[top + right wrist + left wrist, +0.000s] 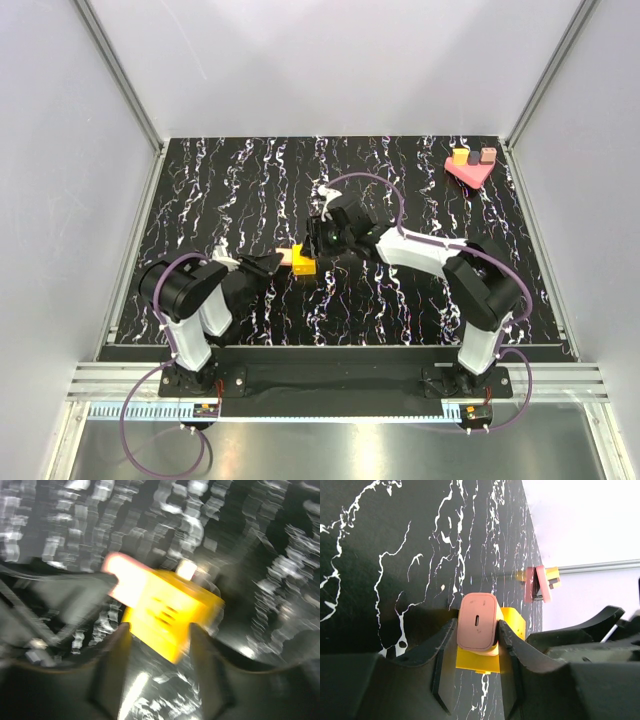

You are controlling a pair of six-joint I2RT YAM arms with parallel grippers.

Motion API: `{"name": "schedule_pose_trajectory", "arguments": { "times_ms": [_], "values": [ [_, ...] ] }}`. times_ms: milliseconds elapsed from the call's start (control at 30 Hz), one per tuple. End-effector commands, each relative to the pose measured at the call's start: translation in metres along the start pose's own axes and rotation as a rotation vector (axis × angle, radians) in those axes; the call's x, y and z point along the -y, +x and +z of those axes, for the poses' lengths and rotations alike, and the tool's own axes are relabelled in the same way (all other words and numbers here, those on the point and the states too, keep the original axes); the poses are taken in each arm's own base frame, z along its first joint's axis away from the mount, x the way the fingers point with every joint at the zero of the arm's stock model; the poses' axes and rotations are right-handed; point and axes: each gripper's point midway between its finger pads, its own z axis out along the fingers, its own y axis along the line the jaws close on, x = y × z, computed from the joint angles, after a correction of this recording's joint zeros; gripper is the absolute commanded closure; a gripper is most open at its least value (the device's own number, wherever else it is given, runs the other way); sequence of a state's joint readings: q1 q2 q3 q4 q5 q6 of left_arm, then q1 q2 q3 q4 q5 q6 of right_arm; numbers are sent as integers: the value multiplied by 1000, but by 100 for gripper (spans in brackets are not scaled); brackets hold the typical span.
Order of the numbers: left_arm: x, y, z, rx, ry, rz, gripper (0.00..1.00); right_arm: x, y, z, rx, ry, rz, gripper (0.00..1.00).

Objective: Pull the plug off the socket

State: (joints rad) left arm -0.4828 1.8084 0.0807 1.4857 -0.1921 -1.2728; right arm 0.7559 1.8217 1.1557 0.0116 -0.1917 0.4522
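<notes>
- The left gripper (266, 264), on the first of two arms, is clamped on the one pink plug (477, 623). A black finger (442, 652) presses each side of it, and the plug's end face, with its single slot, looks straight at the left wrist camera.
- The plug sits against the one yellow socket (513, 623) near the middle of the black marbled table (200, 200), between the two grippers. From overhead the left fingers cover most of the plug, and only a pale sliver shows beside the socket (304, 266).
- The right gripper (157, 630) is just above and beside the socket (170, 611) on the opposite side, its two fingers spread but not around it. The right wrist view is smeared by motion blur, but the fingers are open and do not press the socket.
- In the table's far right corner lies a pink piece (468, 170) carrying three small blocks, one yellow, one dark and one pinkish-brown. They are well apart from both grippers and too small to make out further.
</notes>
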Motion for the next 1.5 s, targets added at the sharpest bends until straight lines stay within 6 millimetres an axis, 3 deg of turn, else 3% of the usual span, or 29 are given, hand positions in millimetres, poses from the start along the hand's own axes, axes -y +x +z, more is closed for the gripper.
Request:
{"name": "schedule_pose_trajectory", "arguments": {
  "times_ms": [0,33,100,233,333,567,933,1267,1467],
  "values": [
    [-4,-8,-26,44,31,107,100,41,15,-30,-79,241,-20,35],
    [-4,-9,-26,51,32,106,100,47,10,-34,-65,289,-22,26],
    [-1,-8,-25,51,40,102,100,50,10,-44,-86,335,-4,19],
    [1,-5,-22,45,47,100,100,39,20,-47,-120,310,48,1],
    [3,-5,-21,46,50,102,100,31,18,-46,-103,313,37,0],
    [3,-4,-23,47,50,107,100,32,-17,-38,-16,443,192,0],
    [4,-1,-21,34,58,123,100,33,-10,4,-92,523,227,2],
    [3,1,-21,31,54,123,100,22,-12,20,-95,544,201,4],
    [2,1,-21,33,52,123,100,15,-7,25,-109,537,190,10]
  ]
}}
